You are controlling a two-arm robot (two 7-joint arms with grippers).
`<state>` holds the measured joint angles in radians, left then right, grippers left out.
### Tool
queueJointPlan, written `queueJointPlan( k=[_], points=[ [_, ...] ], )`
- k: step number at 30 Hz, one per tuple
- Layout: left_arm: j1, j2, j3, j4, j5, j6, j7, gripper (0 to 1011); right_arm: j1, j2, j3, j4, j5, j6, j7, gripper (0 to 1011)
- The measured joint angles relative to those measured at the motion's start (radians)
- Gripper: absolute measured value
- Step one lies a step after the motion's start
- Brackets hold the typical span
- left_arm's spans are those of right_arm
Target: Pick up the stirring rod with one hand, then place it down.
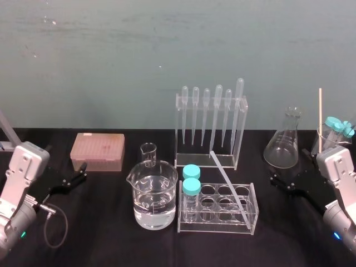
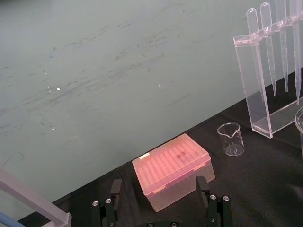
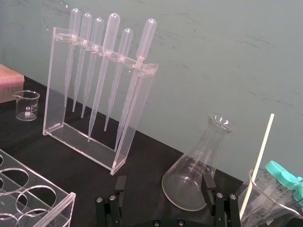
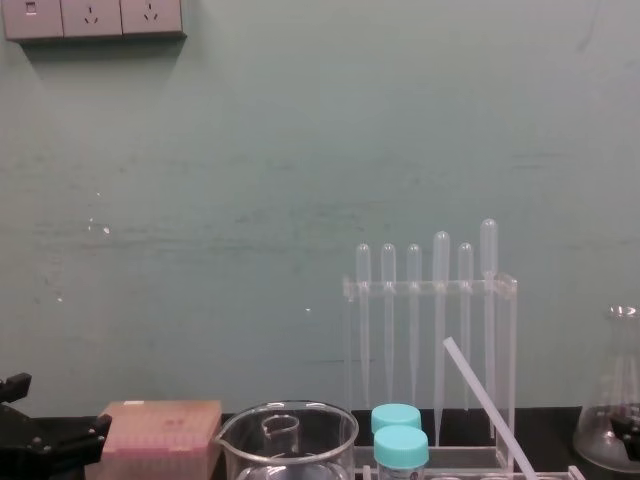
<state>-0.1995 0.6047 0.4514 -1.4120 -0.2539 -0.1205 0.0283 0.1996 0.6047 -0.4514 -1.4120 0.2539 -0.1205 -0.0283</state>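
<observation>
So the stirring rod (image 1: 228, 181) is sitting untouched, tilted across the clear test tube rack (image 1: 183, 222) just right of centre in the head view. Its lower end is down among the rack's wells on the right side, and its upper end pokes up and back toward the pipette stand (image 1: 243, 133). I honestly can't tell if it touches the stand. From the chest view it's a pale diagonal at lower right, rising toward the left in front of the six pipettes. Both arms sit well away from it. The left gripper (image 2: 159, 188) is at the lower left of the head view with its fingers spread apart and nothing between them, and its wrist view looks straight at the pink tip box (image 1: 97, 151). The right gripper (image 3: 164, 184) is at the lower right, jaws also wide apart and empty, close to the conical flask (image 1: 285, 143). On the black tabletop (image 1: 111, 239) there's also a big beaker (image 1: 153, 200) of clear liquid just left of the rack, a tiny beaker (image 1: 148, 154) behind it, and two teal-capped tubes (image 1: 191, 179) standing in the rack's left wells.
</observation>
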Motion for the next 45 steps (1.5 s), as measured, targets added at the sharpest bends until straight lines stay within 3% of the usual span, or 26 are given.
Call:
queueJointPlan(
  k=[45],
  points=[
    [0.000,0.000,0.000,0.000,0.000,0.000,0.000,1000,0.000,0.000,0.000,0.000,0.000,0.000,0.000,1000]
  ],
)
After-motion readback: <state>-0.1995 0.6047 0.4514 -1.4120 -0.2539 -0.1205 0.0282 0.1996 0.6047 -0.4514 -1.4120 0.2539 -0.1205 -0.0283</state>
